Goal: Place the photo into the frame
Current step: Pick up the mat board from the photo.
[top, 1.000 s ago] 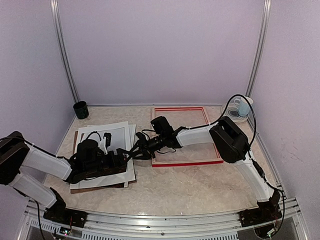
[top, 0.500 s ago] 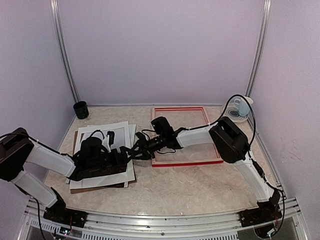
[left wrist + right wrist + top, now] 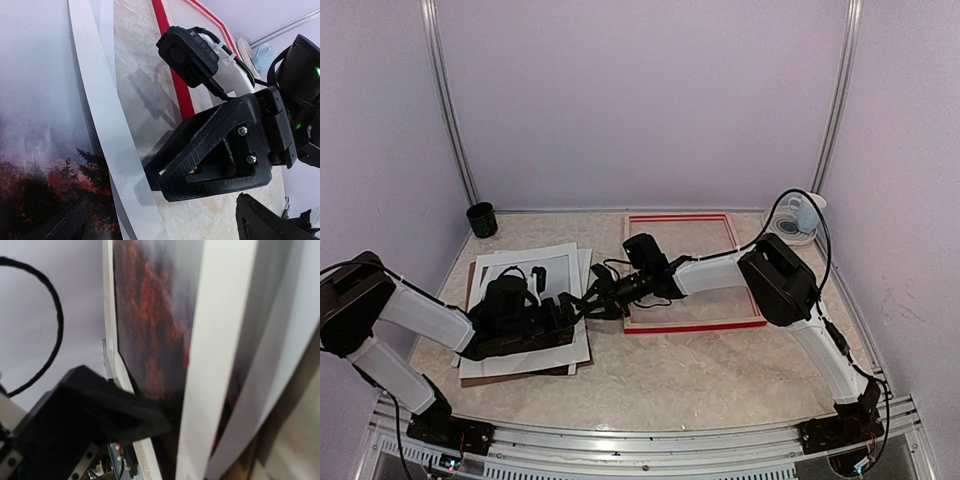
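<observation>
The photo (image 3: 35, 175) lay under the wide-open left gripper (image 3: 558, 318), not yet in the frame (image 3: 690, 326) behind the right gripper (image 3: 590, 303), whose hold I could not tell.

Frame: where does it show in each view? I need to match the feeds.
Top external: the frame, a red rectangle right of centre.
Left wrist: its red edge runs down the upper middle.
Right wrist: not in it.
Shared landmark: the white mat, seen in all three.
</observation>
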`<state>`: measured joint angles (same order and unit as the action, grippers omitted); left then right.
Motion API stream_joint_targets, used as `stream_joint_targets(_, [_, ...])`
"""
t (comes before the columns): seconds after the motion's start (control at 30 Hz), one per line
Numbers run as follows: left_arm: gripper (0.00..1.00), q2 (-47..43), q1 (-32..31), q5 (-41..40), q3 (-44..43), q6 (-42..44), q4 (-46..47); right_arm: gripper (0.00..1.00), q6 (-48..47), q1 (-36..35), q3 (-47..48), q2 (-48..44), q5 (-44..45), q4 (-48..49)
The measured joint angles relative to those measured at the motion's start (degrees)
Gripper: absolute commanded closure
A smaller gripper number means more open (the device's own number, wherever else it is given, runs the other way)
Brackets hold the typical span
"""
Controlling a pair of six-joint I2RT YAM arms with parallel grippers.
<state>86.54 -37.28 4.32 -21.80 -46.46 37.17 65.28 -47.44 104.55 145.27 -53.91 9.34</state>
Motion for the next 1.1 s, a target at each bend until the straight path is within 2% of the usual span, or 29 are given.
stream_joint_targets(0.27, [0.01,4.0,1.4,2.9,-0.2,-2.0,3.0,0.65,0.0,0.1,-0.2,0.0,-0.2,0.4])
stream_joint_targets(1.1, [0.01,6.5,2.0,10.3,-3.1,-2.2,6.2,0.66,-1.0,0.2,-0.5,0.0,-1.6,0.8])
